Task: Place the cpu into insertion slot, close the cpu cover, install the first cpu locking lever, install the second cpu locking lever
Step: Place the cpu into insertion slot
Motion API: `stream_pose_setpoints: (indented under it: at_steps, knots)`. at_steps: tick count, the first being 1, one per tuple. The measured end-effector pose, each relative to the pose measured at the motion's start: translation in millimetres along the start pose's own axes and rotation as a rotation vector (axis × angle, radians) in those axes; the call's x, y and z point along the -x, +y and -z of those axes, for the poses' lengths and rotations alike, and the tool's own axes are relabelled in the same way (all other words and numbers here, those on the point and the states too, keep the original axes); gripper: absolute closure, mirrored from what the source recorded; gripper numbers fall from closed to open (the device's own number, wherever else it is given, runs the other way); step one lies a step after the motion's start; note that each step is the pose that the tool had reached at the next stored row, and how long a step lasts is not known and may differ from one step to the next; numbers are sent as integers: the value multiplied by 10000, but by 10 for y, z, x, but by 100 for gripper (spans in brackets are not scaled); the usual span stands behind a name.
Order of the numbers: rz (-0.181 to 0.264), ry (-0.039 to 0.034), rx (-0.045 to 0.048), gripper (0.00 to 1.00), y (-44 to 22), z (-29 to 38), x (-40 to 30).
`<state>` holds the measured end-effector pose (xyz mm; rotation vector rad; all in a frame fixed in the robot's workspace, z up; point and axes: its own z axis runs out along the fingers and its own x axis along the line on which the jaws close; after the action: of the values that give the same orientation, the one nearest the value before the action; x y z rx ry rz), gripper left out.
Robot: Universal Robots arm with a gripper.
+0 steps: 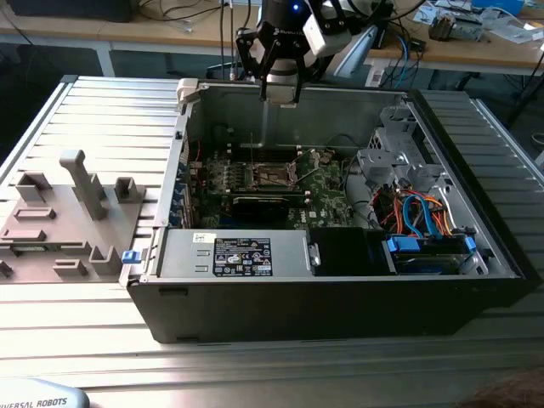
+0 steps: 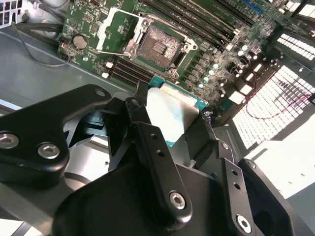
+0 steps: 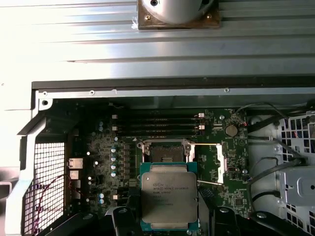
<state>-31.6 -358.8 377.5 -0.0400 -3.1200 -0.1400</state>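
gripper (image 1: 280, 90) closed on the cpu (image 3: 170, 196) by two opposite edges, high over the board in the case. insertion slot (image 3: 166, 151) lies below me, empty, cpu cover (image 3: 220, 162) standing open beside it. cpu: grey metal top with print, green rim, edges roughly square to the slot.

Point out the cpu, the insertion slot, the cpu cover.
cpu (image 3: 170, 196), first wrist view, metal top.
insertion slot (image 3: 166, 152), first wrist view, dark contact field.
cpu cover (image 3: 221, 166), first wrist view, bright frame edge.
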Motion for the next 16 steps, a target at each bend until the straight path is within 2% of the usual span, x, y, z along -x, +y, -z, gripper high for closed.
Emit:
stream_pose_setpoints:
  at_steps: [16]
  knots:
    - [0, -1, 0, 46, -3, -36, 1]
